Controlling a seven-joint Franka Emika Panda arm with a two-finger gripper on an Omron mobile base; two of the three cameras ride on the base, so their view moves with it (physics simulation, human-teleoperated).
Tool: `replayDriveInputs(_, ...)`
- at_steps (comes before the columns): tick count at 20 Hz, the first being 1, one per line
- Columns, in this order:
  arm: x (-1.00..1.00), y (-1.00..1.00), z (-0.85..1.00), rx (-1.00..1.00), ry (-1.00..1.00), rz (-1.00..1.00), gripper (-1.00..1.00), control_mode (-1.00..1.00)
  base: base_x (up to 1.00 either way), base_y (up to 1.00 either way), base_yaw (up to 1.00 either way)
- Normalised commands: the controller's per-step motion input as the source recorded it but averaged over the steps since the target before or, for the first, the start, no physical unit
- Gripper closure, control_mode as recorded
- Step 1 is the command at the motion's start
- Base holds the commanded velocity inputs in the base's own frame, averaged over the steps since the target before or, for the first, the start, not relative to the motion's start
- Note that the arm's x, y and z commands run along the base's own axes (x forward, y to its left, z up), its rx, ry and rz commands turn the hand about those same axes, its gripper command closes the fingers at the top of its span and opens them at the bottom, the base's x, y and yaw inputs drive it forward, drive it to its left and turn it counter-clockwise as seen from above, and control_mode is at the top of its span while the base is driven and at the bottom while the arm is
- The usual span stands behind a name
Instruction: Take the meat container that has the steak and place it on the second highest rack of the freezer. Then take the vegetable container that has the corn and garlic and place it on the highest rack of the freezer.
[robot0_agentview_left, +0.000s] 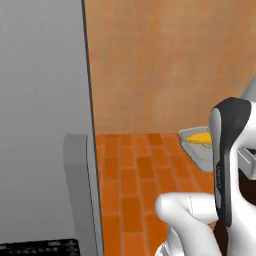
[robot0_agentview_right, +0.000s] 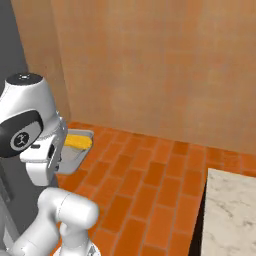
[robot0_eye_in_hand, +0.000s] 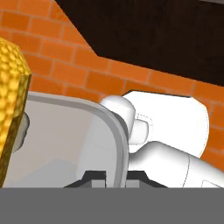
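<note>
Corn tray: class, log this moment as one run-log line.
phase: carrying | gripper: shut on vegetable container rim | corn: in container | freezer: at left

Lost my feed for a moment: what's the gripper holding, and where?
The corn tray, gripped by its rim at one edge, gripper shut on it.

Corn (robot0_agentview_left: 202, 137) in grey tray (robot0_agentview_left: 192, 148) behind arm; freezer (robot0_agentview_left: 45, 125) door at left.

Orange brick floor (robot0_agentview_right: 150, 180), tan wall (robot0_agentview_right: 165, 65)
</note>
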Motion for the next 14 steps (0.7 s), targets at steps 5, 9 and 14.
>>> replayDriveInputs(5,0.0,0.0,0.0,0.0,0.0,0.0,1.0,1.0,0.74,-0.64,0.57)
replayDriveInputs(9,0.0,0.0,0.0,0.0,0.0,0.0,1.0,1.0,0.23,-0.48,0.75)
replayDriveInputs(14,0.0,0.0,0.0,0.0,0.0,0.0,1.0,1.0,0.0,-0.28,0.92)
